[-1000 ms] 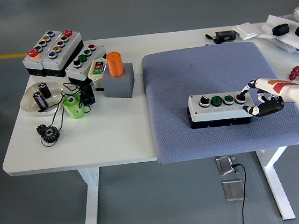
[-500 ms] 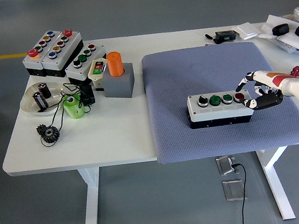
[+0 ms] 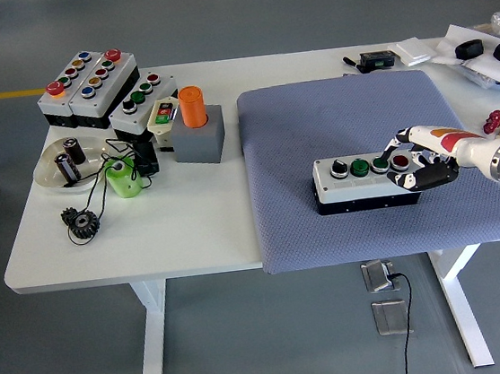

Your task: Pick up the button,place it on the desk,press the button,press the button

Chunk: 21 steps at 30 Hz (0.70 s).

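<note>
A white button box [image 3: 364, 180] with a black base lies on the blue-grey mat [image 3: 351, 121]. Its top carries a black knob, two green buttons and a red button [image 3: 401, 162] at the right end. My right hand [image 3: 409, 158] comes in from the right and sits at the box's right end. Its forefinger [image 3: 392, 146] reaches over the box top to the right green button. The other fingers are curled beside the box's end. The hand grasps nothing. My left arm is out of sight.
At the table's back left stand several more button boxes [image 3: 89, 82], an orange cylinder on a grey block [image 3: 197, 130], a bowl [image 3: 65, 163], a green cup [image 3: 123, 177] with cables and a small gear [image 3: 82, 223]. Black and white items [image 3: 478, 51] lie at the back right.
My right hand rose slightly and moved a little to the left, its forefinger now over the box top.
</note>
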{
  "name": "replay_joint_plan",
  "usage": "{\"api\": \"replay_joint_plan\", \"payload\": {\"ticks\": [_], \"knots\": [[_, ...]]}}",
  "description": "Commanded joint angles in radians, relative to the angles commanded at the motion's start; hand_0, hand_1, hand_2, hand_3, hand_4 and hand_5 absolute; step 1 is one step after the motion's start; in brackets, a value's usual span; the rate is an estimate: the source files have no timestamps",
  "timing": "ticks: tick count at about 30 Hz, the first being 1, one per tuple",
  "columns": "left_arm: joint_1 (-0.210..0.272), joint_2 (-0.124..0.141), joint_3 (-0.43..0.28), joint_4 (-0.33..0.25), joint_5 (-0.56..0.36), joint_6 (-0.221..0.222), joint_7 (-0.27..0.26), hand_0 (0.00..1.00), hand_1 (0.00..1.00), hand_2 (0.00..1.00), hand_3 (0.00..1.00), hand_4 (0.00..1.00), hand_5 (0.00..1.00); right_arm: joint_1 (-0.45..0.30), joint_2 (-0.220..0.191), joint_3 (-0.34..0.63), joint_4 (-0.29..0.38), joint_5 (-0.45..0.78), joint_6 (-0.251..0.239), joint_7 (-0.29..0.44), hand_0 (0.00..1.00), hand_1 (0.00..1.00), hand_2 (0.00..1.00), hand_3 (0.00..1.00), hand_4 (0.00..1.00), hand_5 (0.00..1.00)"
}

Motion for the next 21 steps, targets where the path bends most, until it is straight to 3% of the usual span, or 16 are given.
{"api": "replay_joint_plan", "payload": {"ticks": [21], "knots": [[-0.001, 0.002, 0.005, 0.000, -0.002, 0.001, 0.001, 0.672, 0.702, 0.721, 0.526, 0.374, 0.997, 0.008, 0.027, -0.037, -0.025, -0.002, 0.008, -0.006, 0.156, 0.998, 0.044, 0.707, 0.616, 0.416]]}}
